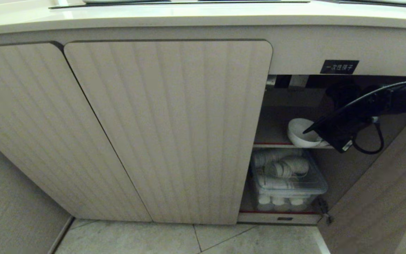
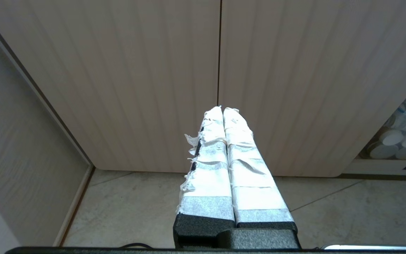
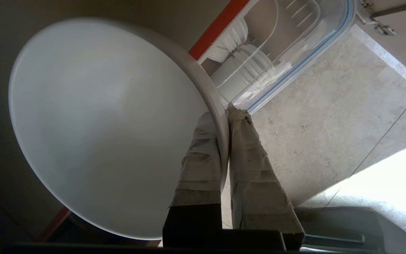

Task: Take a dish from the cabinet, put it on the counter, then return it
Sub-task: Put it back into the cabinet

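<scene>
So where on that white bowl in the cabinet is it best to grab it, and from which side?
By the rim, coming in from the open front of the cabinet. The dish is smooth, round and has no handle, so its thin wall is the only part a narrow pinch fits, one finger inside and one outside. The right gripper is shut on the rim in just that way.

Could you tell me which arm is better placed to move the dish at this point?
The right. Its pincer is already shut on the rim of the dish at the cabinet's open upper shelf. The left pincer is shut and empty, facing the closed doors, away from the opening.
</scene>
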